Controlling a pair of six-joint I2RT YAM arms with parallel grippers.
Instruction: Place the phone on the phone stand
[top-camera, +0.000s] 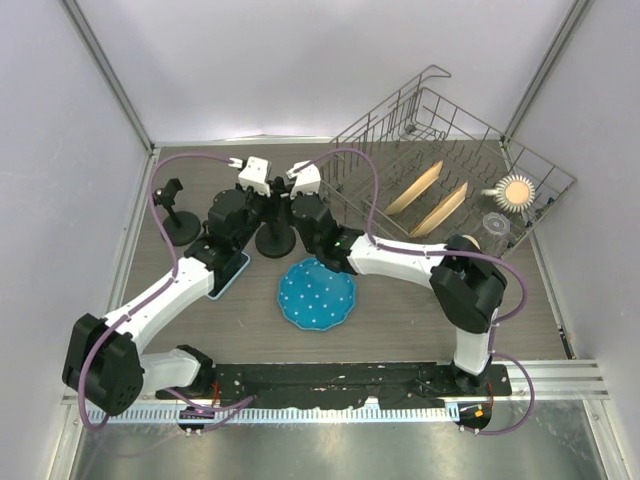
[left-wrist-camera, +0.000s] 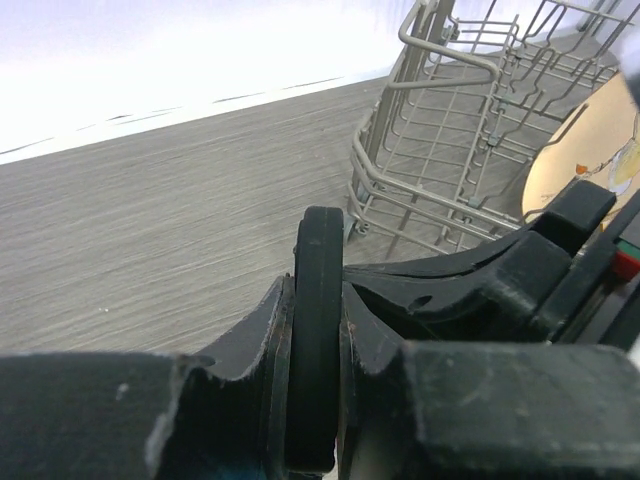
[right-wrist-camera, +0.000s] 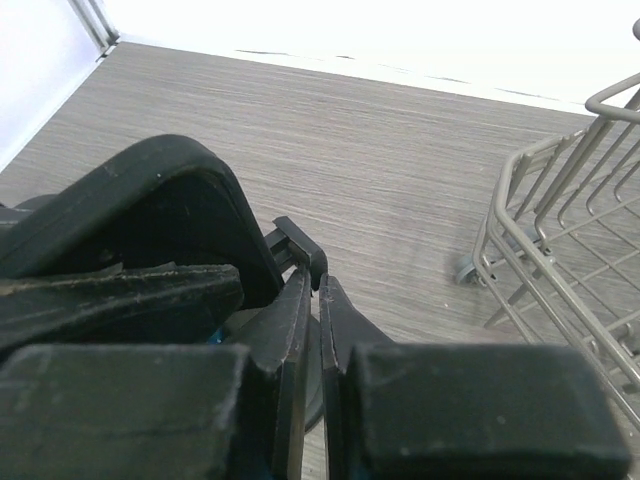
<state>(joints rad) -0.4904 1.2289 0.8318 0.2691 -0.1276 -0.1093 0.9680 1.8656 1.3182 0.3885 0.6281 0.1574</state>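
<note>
The black phone stand (top-camera: 275, 243) stands on its round base at mid table. My left gripper (top-camera: 265, 195) is shut on the stand's upright black plate (left-wrist-camera: 318, 330), which fills the gap between the jaws. My right gripper (top-camera: 288, 195) comes at the same stand head from the right. Its fingers (right-wrist-camera: 300, 330) are closed to a hairline gap and pinch the stand's small black clip (right-wrist-camera: 300, 245) at their tips. The phone (top-camera: 230, 275), in a light blue case, lies flat on the table under my left arm, left of the stand, with no gripper on it.
A second black stand (top-camera: 180, 225) is at the left. A blue dotted plate (top-camera: 317, 293) lies just in front of the stand. A wire dish rack (top-camera: 450, 160) with wooden pieces and a cup fills the back right, and shows in the left wrist view (left-wrist-camera: 450, 150).
</note>
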